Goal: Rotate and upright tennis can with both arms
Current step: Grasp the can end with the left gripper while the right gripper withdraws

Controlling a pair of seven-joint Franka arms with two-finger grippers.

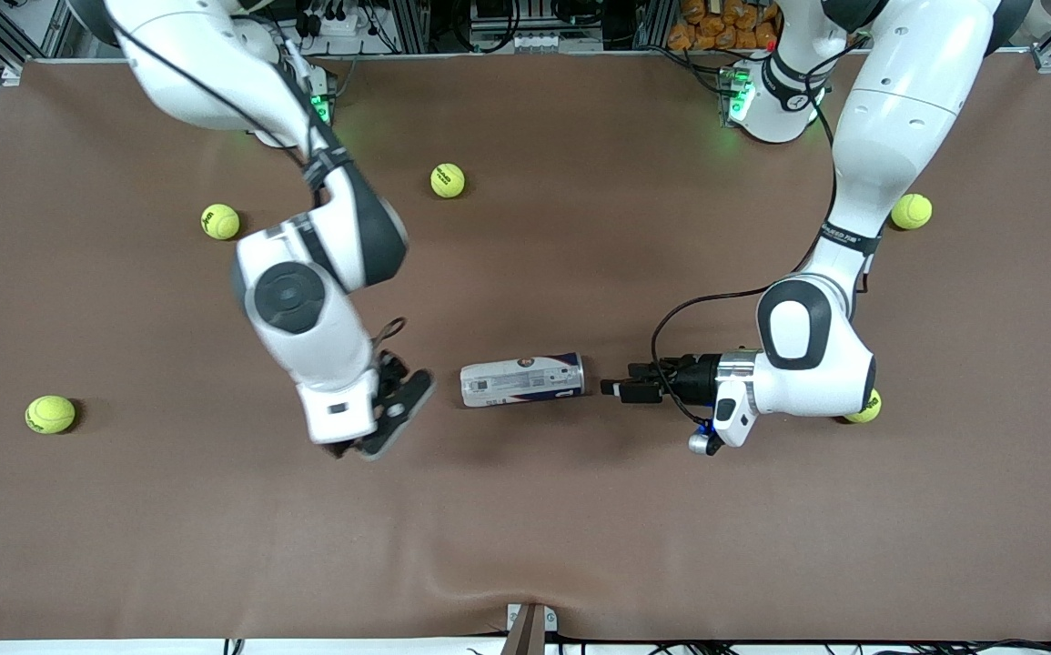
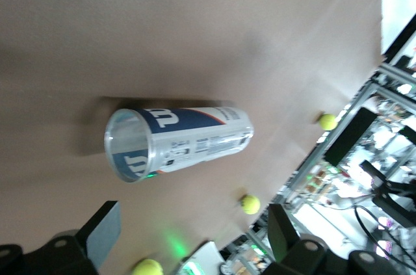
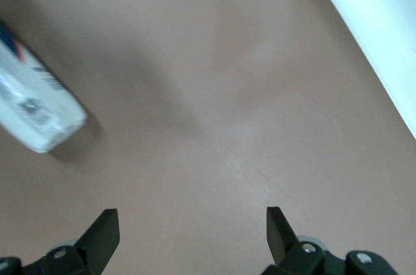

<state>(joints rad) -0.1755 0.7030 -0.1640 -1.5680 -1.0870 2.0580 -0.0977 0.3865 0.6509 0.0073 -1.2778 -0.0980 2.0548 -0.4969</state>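
The tennis can (image 1: 522,379) lies on its side on the brown table, between the two grippers. Its label is white, dark blue and red. My left gripper (image 1: 618,390) is open and empty, well above the table, a short gap from the can's open silvery-rimmed end. In the left wrist view the can (image 2: 185,140) shows its open mouth, ahead of the spread fingers (image 2: 104,231). My right gripper (image 1: 398,414) is open and empty beside the can's closed white end, apart from it. The right wrist view shows that end of the can (image 3: 36,116) off to one side of the gripper (image 3: 190,226).
Several yellow tennis balls lie about: two toward the robots' bases (image 1: 448,180) (image 1: 220,221), one near the right arm's end of the table (image 1: 50,414), one beside the left arm (image 1: 911,211), one half hidden under the left wrist (image 1: 866,409).
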